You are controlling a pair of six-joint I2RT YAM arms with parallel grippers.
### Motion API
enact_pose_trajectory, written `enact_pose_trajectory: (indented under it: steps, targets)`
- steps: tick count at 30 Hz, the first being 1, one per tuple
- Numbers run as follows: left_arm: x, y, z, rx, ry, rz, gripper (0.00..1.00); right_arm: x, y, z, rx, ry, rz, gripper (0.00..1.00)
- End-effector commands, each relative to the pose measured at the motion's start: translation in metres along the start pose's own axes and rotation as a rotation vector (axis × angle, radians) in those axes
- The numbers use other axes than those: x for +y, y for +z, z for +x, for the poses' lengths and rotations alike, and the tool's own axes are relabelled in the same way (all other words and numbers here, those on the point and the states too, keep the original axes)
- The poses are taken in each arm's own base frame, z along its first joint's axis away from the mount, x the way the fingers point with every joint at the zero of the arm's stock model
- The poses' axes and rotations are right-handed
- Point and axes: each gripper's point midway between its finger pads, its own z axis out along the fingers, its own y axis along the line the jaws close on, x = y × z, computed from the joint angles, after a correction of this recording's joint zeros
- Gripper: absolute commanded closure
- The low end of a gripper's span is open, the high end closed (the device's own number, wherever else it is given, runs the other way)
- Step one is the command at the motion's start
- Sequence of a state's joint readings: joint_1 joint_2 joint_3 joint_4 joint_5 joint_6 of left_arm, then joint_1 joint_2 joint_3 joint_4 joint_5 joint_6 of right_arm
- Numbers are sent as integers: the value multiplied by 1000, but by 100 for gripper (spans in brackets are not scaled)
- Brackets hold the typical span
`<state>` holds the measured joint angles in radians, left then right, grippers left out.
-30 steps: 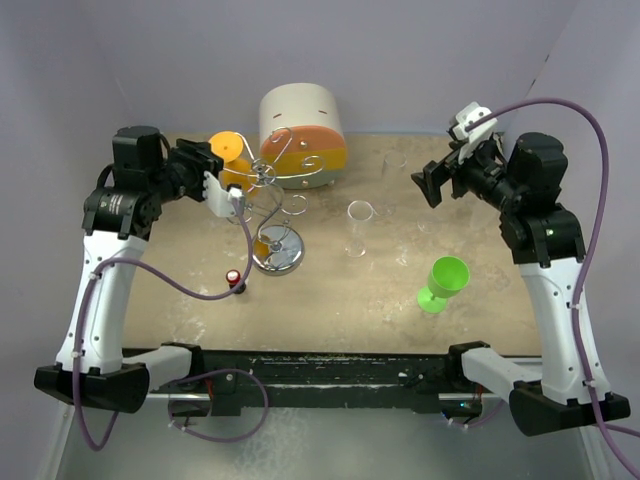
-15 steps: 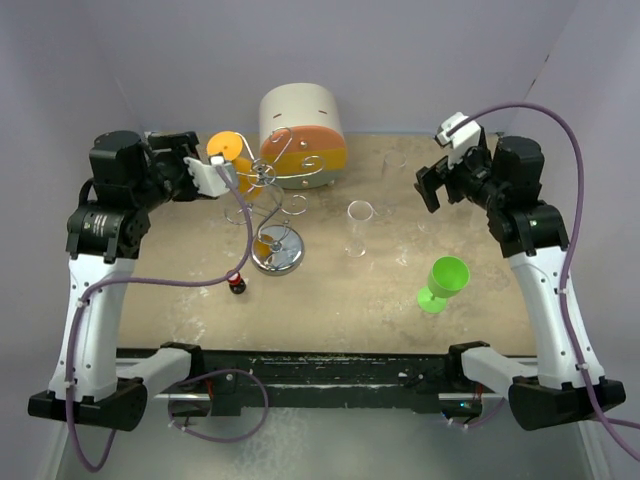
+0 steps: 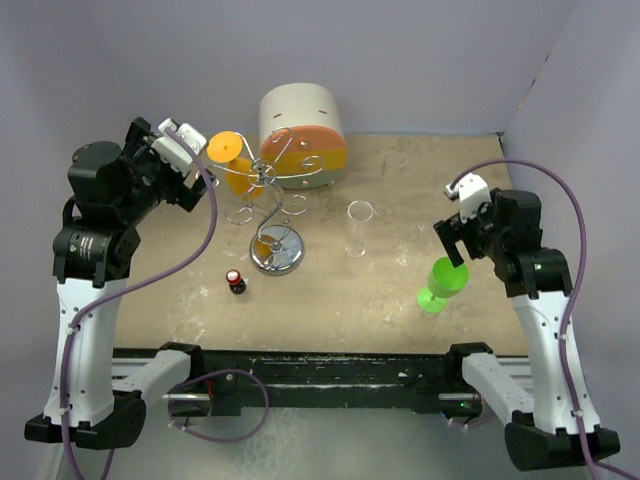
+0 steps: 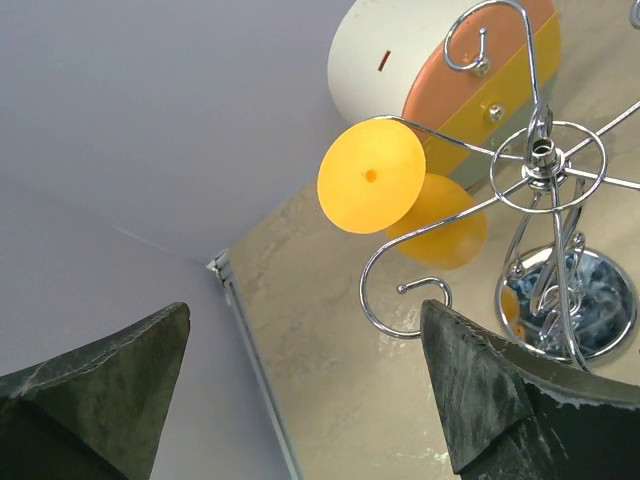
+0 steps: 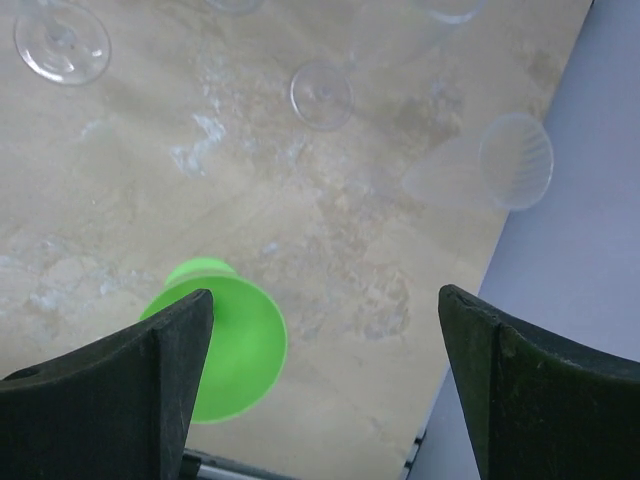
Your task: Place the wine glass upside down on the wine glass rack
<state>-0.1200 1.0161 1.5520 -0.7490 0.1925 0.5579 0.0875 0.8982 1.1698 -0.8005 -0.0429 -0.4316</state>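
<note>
An orange wine glass (image 3: 231, 160) hangs upside down from a curled arm of the silver wine glass rack (image 3: 272, 200), foot up. In the left wrist view its foot (image 4: 372, 175) and bowl (image 4: 440, 222) show beside the rack's hub (image 4: 540, 160). My left gripper (image 3: 193, 165) stands open and empty, to the left of the rack and apart from the glass (image 4: 305, 310). A green wine glass (image 3: 443, 282) stands upright on the table. My right gripper (image 3: 452, 243) hovers open just above it, the green rim (image 5: 235, 350) by its left finger (image 5: 325, 295).
A round white-and-orange drum (image 3: 303, 125) stands behind the rack. Clear glasses (image 3: 360, 215) are in the middle of the table, more of them in the right wrist view (image 5: 321, 95). A small red-capped bottle (image 3: 236, 281) sits in front of the rack's base (image 3: 278, 252).
My left gripper opened and drew back up and left from the orange glass, which stays hanging. My right arm came nearer and lower, over the green glass.
</note>
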Motion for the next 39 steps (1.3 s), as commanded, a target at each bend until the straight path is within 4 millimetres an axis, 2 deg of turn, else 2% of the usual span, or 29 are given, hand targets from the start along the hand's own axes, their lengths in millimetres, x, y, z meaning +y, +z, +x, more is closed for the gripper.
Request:
enact_pose_trajectory:
  steps: [1,6,10,13,16,26,35,36,39]
  targets:
    - [7,-5,-2,-10,-134,-44,1,4,-9,38,108,1,-2,5]
    - [3,-4,5,2,-145,-32,1,17,3,60,181,10,-57,16]
    - [-3,-1,12,13,-148,-15,1,29,21,79,273,3,-131,29]
    - [-4,-1,15,22,-143,-15,1,27,32,90,333,-4,-131,41]
    - [-4,0,20,34,-139,-20,1,34,40,104,380,-8,-158,49]
    - [-5,7,30,62,-138,-20,1,43,44,103,372,-3,-216,72]
    - [-6,10,32,68,-141,-15,1,43,40,95,343,-8,-226,79]
    - [-6,10,31,67,-142,-16,1,39,37,84,316,-11,-215,81]
    - [-6,9,31,65,-148,-17,1,34,34,76,295,-20,-206,90]
